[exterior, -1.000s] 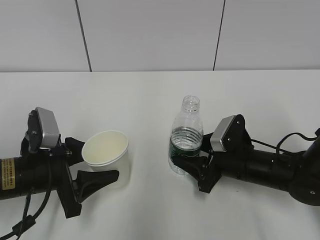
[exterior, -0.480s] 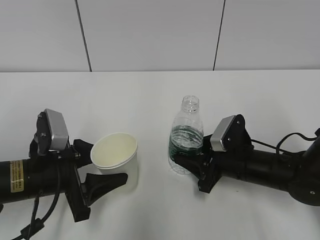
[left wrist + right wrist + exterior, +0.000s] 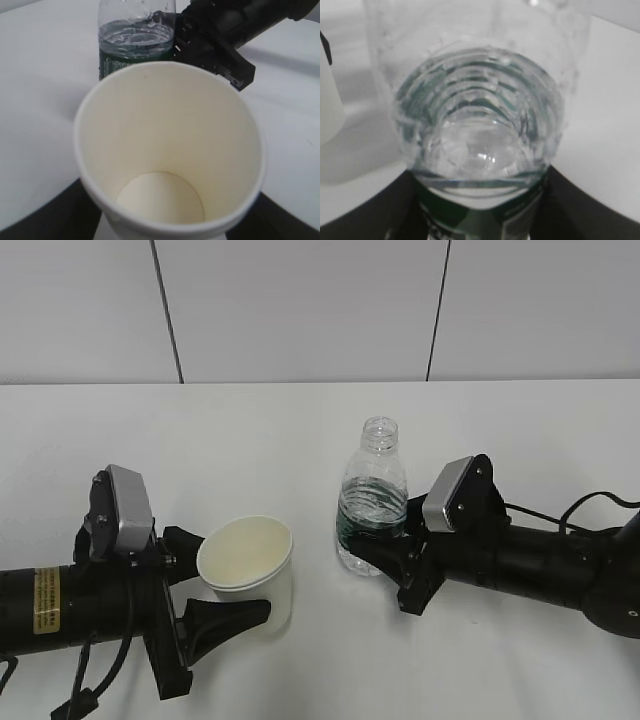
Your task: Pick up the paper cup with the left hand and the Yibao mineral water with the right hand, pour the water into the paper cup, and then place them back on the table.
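Small cream-white tapered paper cup [image 3: 247, 570] with rolled rim sits left of centre, near side of the broad plain white worktop [image 3: 300, 430]; the left wrist view shows it empty inside, no water yet. It sits between the two black fingers of the left pincer [image 3: 225, 585], the yellow-labelled black arm coming in from the left; fingers closed around the cup's lower body, so it reads as gripped. Whether the cup base touches the worktop or is just off it, cannot tell. Just right of it, small clear ribbed plastic Yibao bottle [image 3: 373, 500] with dark green label band, capless, upright, about half full. The right pincer [image 3: 385, 555], black with a grey-white plate, comes in from the right and is clamped on the bottle at the label band. Cup and bottle near each other, not touching. Progress: both grasps look made, early stage. Left to do: lift, tilt bottle over cup, pour, set both back down.
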